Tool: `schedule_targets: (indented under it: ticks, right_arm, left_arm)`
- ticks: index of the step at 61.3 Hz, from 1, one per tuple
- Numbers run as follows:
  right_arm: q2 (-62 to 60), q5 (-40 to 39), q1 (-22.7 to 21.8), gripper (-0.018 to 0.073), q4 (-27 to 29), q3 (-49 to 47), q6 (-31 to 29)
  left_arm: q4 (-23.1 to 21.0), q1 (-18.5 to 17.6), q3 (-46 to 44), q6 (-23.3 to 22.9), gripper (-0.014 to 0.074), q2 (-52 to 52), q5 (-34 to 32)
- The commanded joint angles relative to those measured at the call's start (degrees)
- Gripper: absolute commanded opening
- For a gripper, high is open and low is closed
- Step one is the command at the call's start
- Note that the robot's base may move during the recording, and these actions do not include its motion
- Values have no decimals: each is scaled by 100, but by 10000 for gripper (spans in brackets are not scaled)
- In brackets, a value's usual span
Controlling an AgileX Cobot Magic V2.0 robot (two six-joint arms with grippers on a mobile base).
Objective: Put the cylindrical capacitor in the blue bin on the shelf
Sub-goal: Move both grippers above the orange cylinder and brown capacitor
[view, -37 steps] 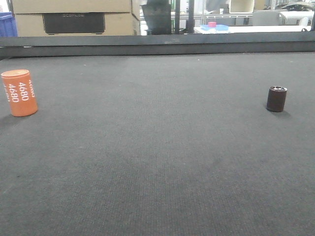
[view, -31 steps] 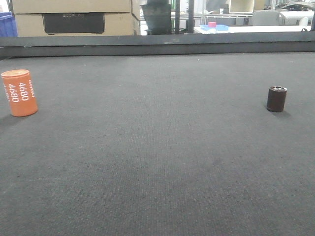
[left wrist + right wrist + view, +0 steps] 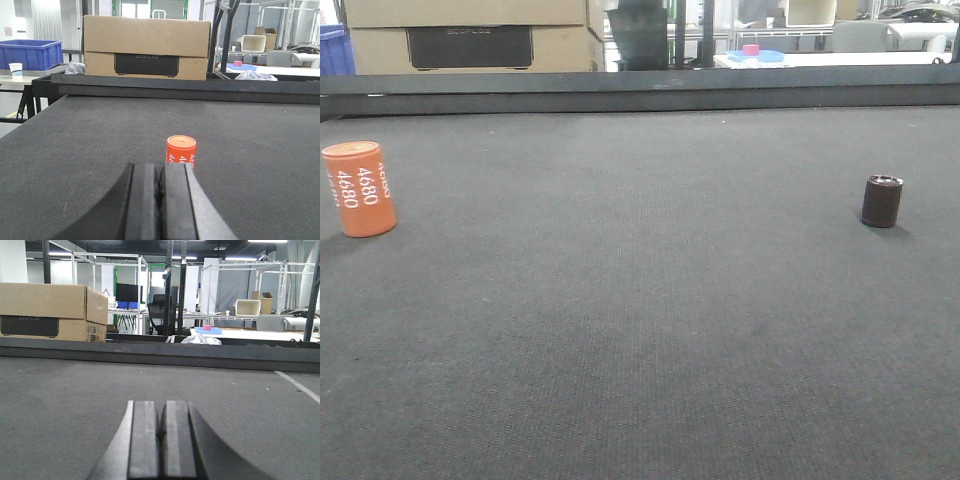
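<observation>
Cylindrical capacitor (image 3: 882, 201) stands upright on the dark grey mat (image 3: 640, 330), at the right side of the front view. It is free, with nothing touching it, and its silvery top rim faces up. Well apart from it, at the left side of the same mat, stands the orange cylinder (image 3: 359, 189) printed "4680", also upright.

The left gripper (image 3: 160, 172) is held low over the mat and points level toward the far raised rim (image 3: 180, 90) of the table. Its two dark fingers (image 3: 142, 200) are pressed together along their length and hold nothing. The orange cylinder stands ahead of the fingertips, a little to the right of their line and not touching them. Behind the rim is a cardboard box (image 3: 146, 47), and far at the left a blue crate (image 3: 31, 54) rests on another table.

The right gripper (image 3: 161, 410) has the same pose: low, level, and pointing straight at the far rim. Its fingers (image 3: 144, 440) are also clenched flat on each other, with nothing between them, and only bare mat lies in front of it.
</observation>
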Motion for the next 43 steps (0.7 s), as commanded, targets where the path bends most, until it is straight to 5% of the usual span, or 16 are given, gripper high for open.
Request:
schedule_targets:
  ticks: [1,10,21,43]
  right_arm:
    - [-34,-222,-33,-168,-49,11,0]
    - [-34,-401,-33,-168,-49,11,0]
    - [-34,1038,-33,-168,28,-729,0]
    - [1745,1802,-33,-168,176,-2400,0]
  left_arm:
    - [31,12,-13,-25,-111,-24,-165]
    - [-75,12,-13,-25,-111,-24,-175]
    - [-291,12,-798,-25,-111,74,991]
    - [-235,12,-3167,-25,-111,2636,1689]
